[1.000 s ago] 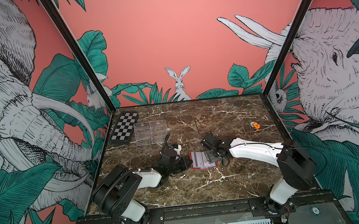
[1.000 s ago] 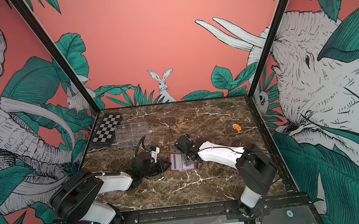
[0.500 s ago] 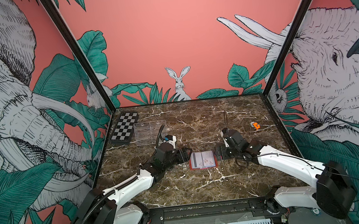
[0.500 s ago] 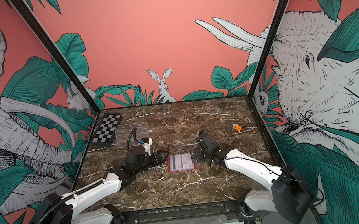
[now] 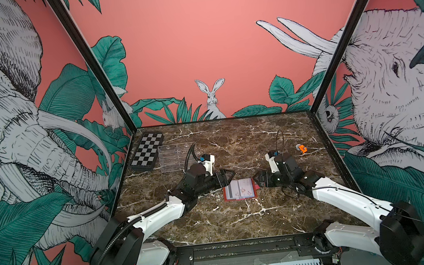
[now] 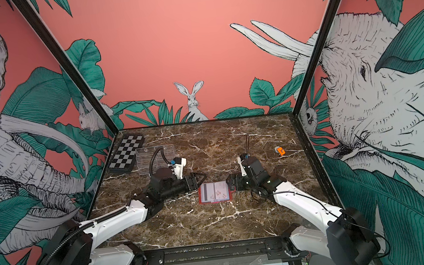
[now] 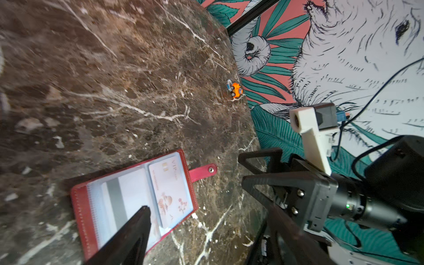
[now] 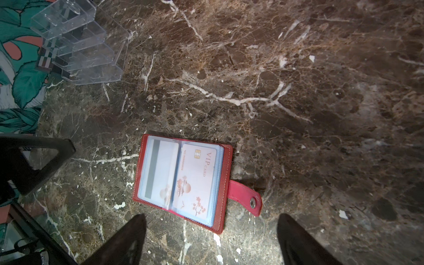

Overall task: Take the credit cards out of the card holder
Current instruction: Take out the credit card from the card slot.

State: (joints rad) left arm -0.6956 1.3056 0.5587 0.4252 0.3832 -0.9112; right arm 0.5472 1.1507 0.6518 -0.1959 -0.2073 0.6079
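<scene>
Left gripper (image 5: 230,176): jaws spread, empty, just left of the card holder (image 5: 239,189). Holder lies open, flat on the marble table (image 5: 242,222). Two credit cards (image 8: 196,179) sit in its clear sleeves, and its snap tab (image 8: 244,197) points right. Right gripper (image 5: 258,181): jaws wide, empty, beside the tab.

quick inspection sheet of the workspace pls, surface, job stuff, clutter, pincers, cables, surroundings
surface: brown marble tabletop, white veins
job's things: card holder lies open and flat mid-table, snap tab undone; two credit cards show in its sleeves, none out
clutter: checkered board and clear rack far left; orange toy car far right
grippers: left pincer and right pincer open, empty, flanking the holder
cables: black hose loops over the left wrist; thin wire rises above the right wrist
surroundings: printed walls, elephants, rabbit, leaves
</scene>
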